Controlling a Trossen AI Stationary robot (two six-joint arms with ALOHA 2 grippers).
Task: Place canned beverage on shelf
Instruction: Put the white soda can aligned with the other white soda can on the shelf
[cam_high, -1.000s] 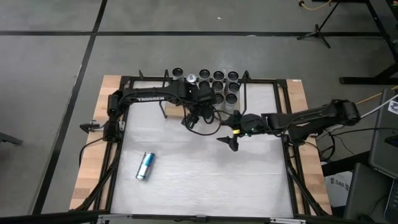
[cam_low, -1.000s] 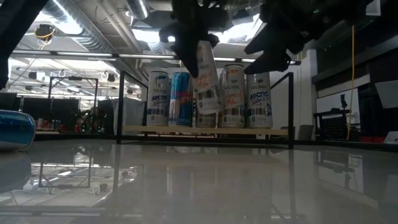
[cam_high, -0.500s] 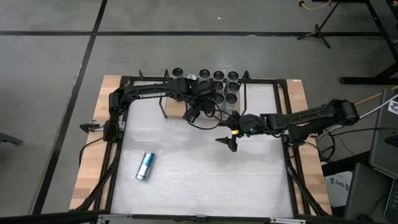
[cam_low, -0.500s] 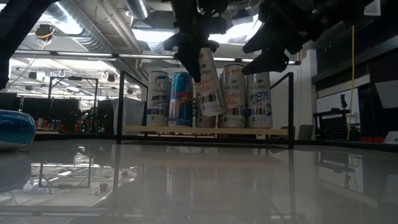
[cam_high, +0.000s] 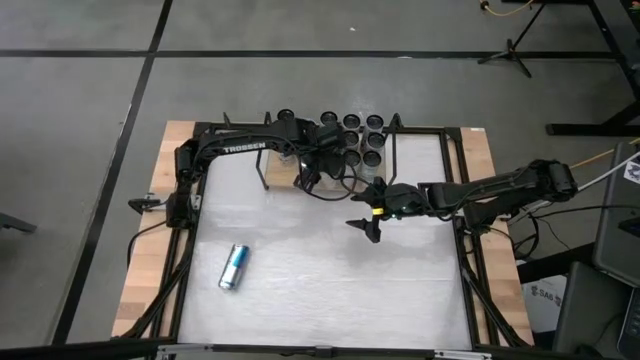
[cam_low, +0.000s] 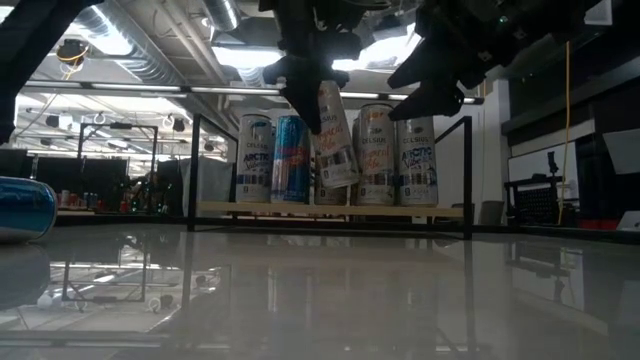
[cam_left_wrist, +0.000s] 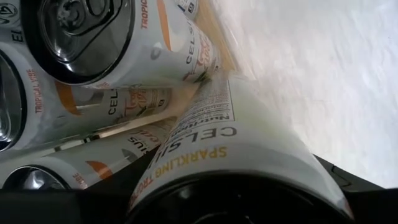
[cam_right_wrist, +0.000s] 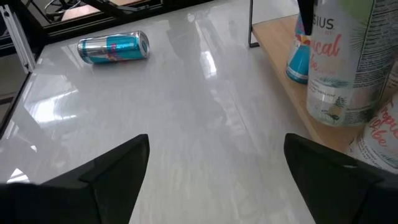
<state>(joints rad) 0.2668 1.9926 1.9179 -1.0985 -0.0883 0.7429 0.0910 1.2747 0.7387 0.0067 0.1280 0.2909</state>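
My left gripper (cam_high: 313, 163) is shut on a white canned beverage (cam_low: 335, 135) (cam_left_wrist: 230, 143) over the shelf (cam_low: 330, 210), a light wooden board in a black rod frame at the table's far middle. The shelf bears several upright cans (cam_low: 380, 155). The held can hangs tilted just in front of them. A blue can (cam_high: 233, 266) lies on its side on the white tabletop, near left; it also shows in the right wrist view (cam_right_wrist: 114, 46). My right gripper (cam_high: 367, 227) (cam_right_wrist: 217, 180) is open and empty, hovering above the table right of the middle. My left gripper pinches the white can by its side walls (cam_left_wrist: 298, 168) between its two fingers, on the can's upper part (cam_low: 325, 95). The fingers come from above, slanting down. The can hangs tilted below them, its lower end (cam_low: 345, 180) clear of the shelf board.
Black frame rails run round the tabletop (cam_high: 330, 290), with wooden strips (cam_high: 140, 280) outside them. The shelf's upright end loops (cam_low: 195, 170) stand at both ends of the board. The room beyond holds stands and cables.
My left gripper has carried the white can toward the table's far edge, closer to the row of cans on the shelf. The can has stayed tilted and clear of the board.
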